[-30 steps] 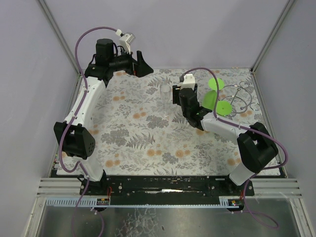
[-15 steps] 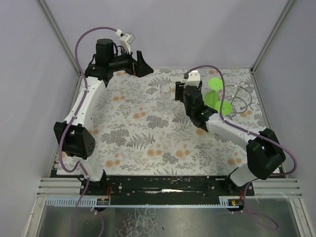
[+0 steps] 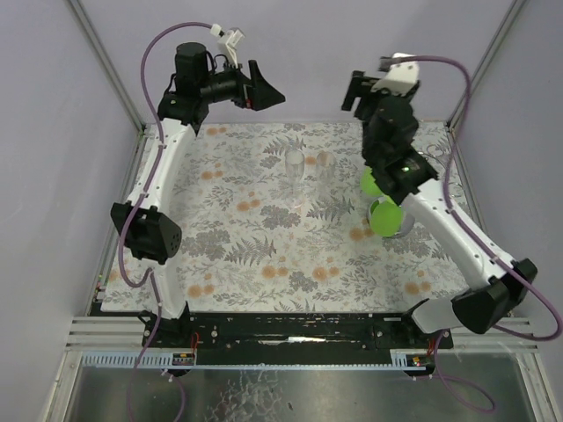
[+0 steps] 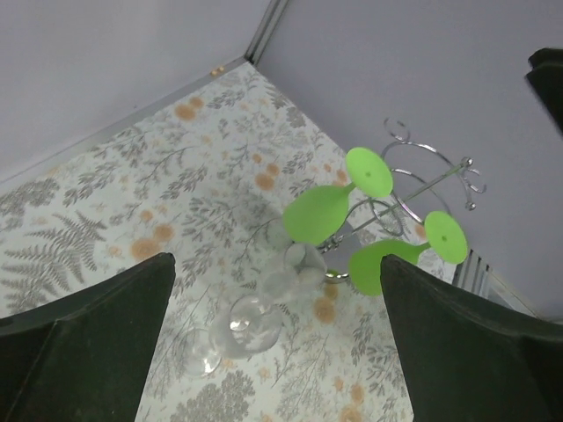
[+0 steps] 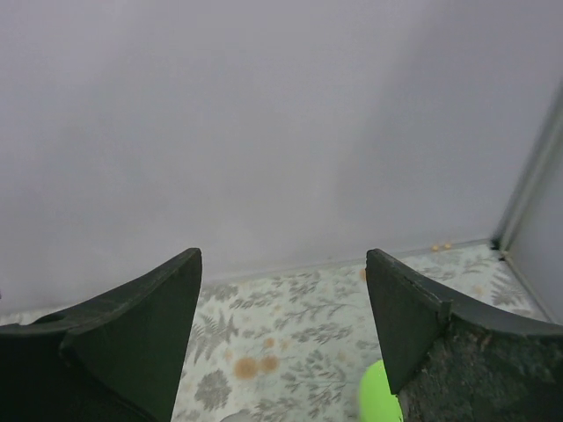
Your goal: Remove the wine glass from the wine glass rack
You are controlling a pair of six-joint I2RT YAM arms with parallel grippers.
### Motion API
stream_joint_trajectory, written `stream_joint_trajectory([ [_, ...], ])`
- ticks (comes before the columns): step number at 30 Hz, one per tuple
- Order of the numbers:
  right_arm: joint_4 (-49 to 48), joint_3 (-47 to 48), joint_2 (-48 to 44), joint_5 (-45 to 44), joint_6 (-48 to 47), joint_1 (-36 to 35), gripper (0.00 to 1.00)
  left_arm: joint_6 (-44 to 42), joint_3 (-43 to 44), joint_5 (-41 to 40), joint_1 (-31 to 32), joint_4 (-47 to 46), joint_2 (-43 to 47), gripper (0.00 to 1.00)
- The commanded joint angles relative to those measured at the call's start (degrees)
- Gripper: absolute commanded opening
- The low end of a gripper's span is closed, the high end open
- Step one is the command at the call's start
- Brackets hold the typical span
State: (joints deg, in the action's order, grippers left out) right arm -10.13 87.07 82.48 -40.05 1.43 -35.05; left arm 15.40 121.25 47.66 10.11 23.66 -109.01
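Two lime-green wine glasses [image 4: 321, 214] hung on the silver wire wine glass rack [image 4: 422, 185]
They are hung tilted, in the far right corner; the right gripper [image 5: 283, 255] and left gripper [image 4: 274, 264] are raised, fingers apart, empty. The rack could be tipped onto the clear glasses [image 4: 255, 323] beside it by a skewed pull. No writing can be read.

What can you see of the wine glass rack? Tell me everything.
The wine glass rack is thin, shiny silver wire: a straight central post tipped with a small ball, curled looped arms around it, and a ring at the bottom. It stands on the floral table near the far right corner, close to the wall. Two green wine glasses hang tilted from it, their round feet at its arms. Nothing else touches it.
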Motion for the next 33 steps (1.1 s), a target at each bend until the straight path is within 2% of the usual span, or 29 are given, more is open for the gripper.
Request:
stream_joint_trajectory([
  [1,9.4,3.9,-4.6,-2.8,2.9,6.7,0.83,6.3,10.1,3.1,3.2,-1.3,-7.0,1.0],
  [5,13.1,1.6,-9.7,-5.3,3.1,10.3,0.88,14.0,17.4,5.3,6.3,-4.5,-13.6,1.0],
  [9,16.7,-1.7,-15.8,-9.4,2.5,10.7,0.91,26.1,16.2,7.5,9.4,-13.8,-17.0,1.0],
  [14,22.9,-5.7,-24.8,-11.9,6.0,10.7,0.92,36.8,16.1,7.7,13.3,-21.7,-20.7,1.0],
  [21,31.7,-6.5,-31.0,-15.2,8.5,10.7,0.92,39.1,14.7,4.7,18.4,-24.4,-22.8,1.0],
  [33,41.7,0.3,-29.8,-15.1,12.4,10.7,0.88,41.3,7.9,-8.1,22.5,-21.0,-20.9,0.95],
])
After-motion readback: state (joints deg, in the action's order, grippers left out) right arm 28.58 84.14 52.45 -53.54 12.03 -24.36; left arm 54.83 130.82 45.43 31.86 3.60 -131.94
